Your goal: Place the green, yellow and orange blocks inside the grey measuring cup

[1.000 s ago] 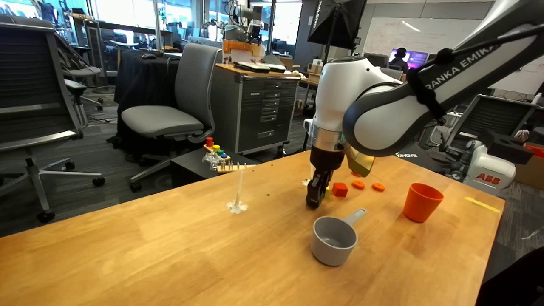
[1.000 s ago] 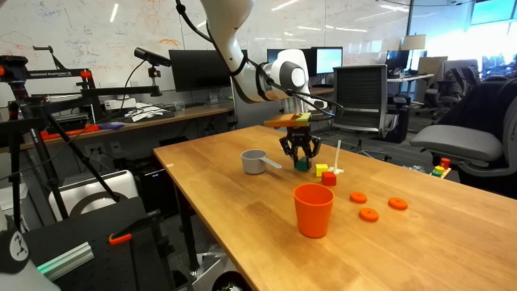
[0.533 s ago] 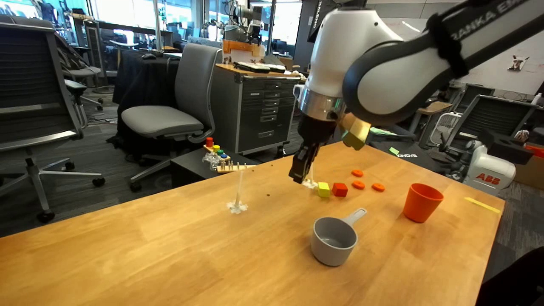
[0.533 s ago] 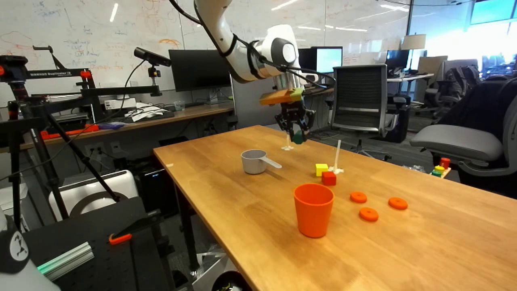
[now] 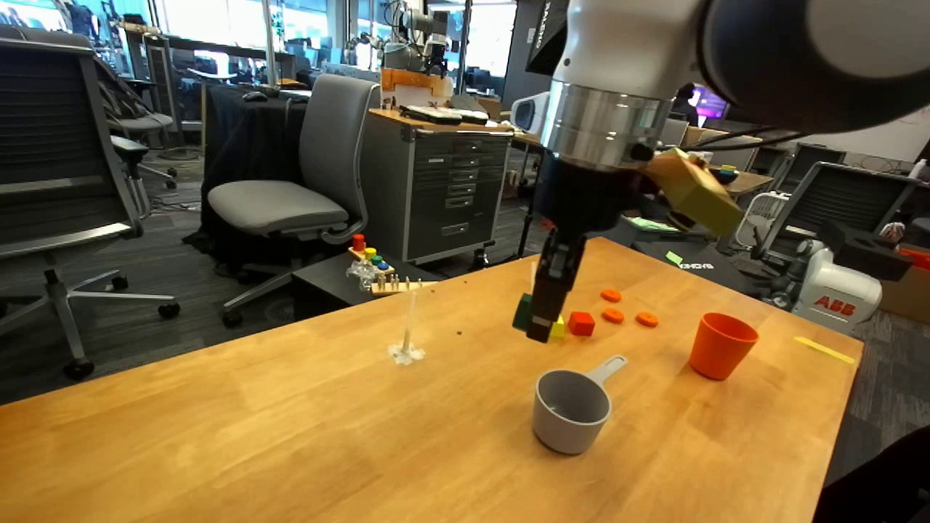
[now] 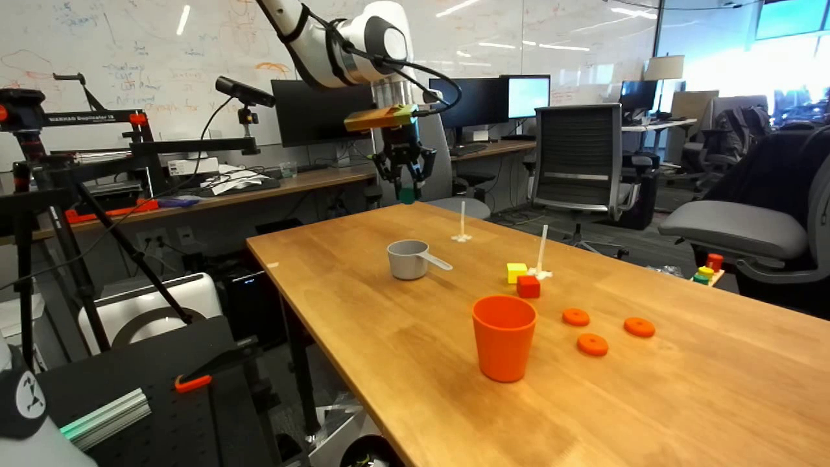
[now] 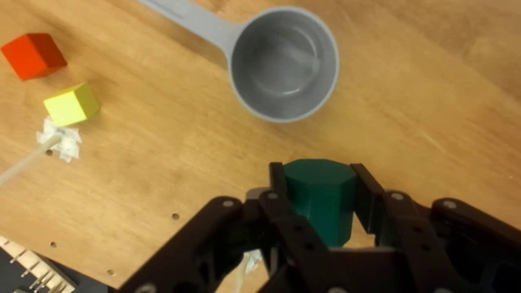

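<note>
My gripper [image 7: 319, 173] is shut on the dark green block [image 7: 323, 203], holding it raised well above the table. The held block also shows in both exterior views [image 5: 522, 312] [image 6: 406, 194]. The grey measuring cup [image 7: 281, 113] stands upright on the table, with no block seen inside; it also shows in both exterior views [image 5: 563, 434] [image 6: 406, 266]. In the wrist view the cup lies beyond my fingertips, not under them. The yellow block [image 7: 71, 106] [image 6: 517, 272] and the orange-red block [image 7: 30, 57] [image 6: 528, 287] sit close together on the table. My finger partly hides the yellow block [image 5: 559, 329] in an exterior view.
A taller orange-red cup [image 6: 504, 344] stands on the table, with several flat orange discs [image 6: 592, 344] beside it. Thin upright sticks [image 6: 542, 250] are taped to the table, one right beside the yellow block. The cup's handle [image 6: 438, 261] points toward the blocks' side.
My gripper has lifted the green block off the table and carried it up and away from the yellow and orange-red blocks. The cup and other blocks have not moved.
</note>
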Robot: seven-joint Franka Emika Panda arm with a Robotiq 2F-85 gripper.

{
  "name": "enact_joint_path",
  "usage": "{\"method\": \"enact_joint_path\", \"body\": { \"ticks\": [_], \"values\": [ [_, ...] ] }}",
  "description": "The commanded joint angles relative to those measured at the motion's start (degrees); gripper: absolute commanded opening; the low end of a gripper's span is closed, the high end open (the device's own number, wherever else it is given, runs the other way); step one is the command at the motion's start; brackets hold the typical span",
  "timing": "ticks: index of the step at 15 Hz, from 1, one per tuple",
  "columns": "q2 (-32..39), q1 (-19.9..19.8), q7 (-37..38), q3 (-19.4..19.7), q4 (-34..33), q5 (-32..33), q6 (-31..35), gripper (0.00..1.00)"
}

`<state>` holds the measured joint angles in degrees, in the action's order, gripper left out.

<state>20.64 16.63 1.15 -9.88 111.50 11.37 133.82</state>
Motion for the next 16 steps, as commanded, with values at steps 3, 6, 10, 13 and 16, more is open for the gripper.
{"method": "enact_joint_path", "body": {
  "ticks": [3,6,10,13,16],
  "values": [
    [-9.84,-1.49,-0.21,-0.12,14.61,0.50,3.53,0.18],
    [-9.62,-2.41,-0.08,1.19,16.89,4.02,7.55,0.18],
    [-5.17,-2.94,0.94,3.38,15.98,10.79,13.82,0.18],
    [-1.94,-2.59,0.94,3.87,14.94,11.45,16.48,0.18],
    [-0.26,-1.75,0.89,4.10,14.25,11.38,17.66,0.18]
  ]
}}
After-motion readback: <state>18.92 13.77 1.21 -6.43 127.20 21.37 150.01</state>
